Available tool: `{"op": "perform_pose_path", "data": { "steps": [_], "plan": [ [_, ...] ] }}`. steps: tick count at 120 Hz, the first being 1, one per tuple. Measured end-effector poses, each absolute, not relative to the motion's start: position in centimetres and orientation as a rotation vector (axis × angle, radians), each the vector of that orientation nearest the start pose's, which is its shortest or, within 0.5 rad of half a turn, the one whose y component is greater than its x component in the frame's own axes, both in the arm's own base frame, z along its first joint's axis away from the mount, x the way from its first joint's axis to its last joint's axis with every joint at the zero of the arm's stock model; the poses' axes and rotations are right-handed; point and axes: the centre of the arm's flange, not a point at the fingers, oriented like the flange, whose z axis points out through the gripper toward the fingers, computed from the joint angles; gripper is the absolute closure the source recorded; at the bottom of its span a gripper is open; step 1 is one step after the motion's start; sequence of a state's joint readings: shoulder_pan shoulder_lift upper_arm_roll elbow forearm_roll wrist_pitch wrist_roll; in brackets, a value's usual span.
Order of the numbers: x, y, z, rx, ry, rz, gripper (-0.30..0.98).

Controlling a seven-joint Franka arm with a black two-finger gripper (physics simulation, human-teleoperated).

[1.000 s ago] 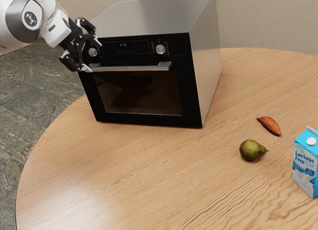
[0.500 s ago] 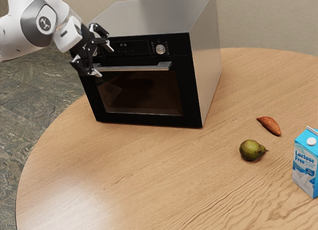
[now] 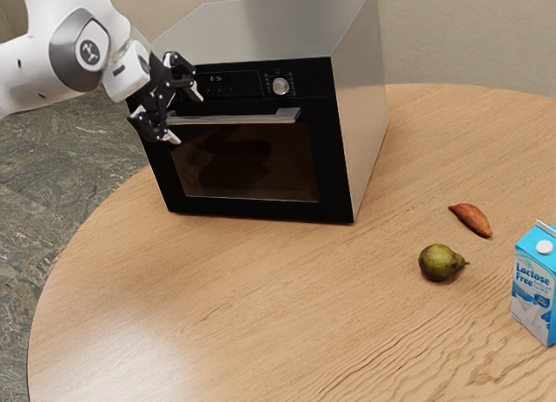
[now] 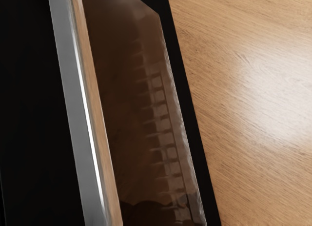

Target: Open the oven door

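While the oven (image 3: 363, 107) stands on the table (image 3: 217, 298), its door (image 3: 252, 163) closed, the tool (image 3: 188, 120) hovers at the oven's front, fingers spread apart, near the oven handle's (image 3: 252, 117) end on the exterior view's left.

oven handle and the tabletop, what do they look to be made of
Oven handle: probably brushed metal, going by its grey face and the bright streak along its edge; painted plastic is possible. Tabletop: wood or wood veneer, satin finish, from its flowing grain and soft pale sheen.
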State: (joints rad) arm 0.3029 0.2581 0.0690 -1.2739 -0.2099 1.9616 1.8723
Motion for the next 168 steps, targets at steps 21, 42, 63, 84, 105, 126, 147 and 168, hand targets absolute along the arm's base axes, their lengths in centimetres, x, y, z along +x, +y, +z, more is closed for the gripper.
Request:
{"op": "perform_pose_path", "data": {
  "steps": [21, 42, 63, 84, 105, 126, 147, 168],
  "plan": [
    [63.2, 22.0, 65.0, -2.063, 1.884, -0.506, 0.00],
    [63.8, 22.1, 63.8, -2.069, 1.895, -0.496, 0.00],
    [63.8, 22.2, 63.4, -2.070, 1.901, -0.490, 0.00],
    [63.5, 22.2, 62.4, -2.070, 1.896, -0.478, 0.00],
    [63.6, 22.4, 61.6, -2.068, 1.887, -0.476, 0.00],
    [61.0, 22.2, 61.8, -2.079, 1.870, -0.478, 0.03],
    [52.8, 20.0, 58.4, -2.123, 1.850, -0.479, -0.01],
    [33.8, 7.2, 67.6, -1.753, 1.768, -0.538, 0.04]
  ]
}}
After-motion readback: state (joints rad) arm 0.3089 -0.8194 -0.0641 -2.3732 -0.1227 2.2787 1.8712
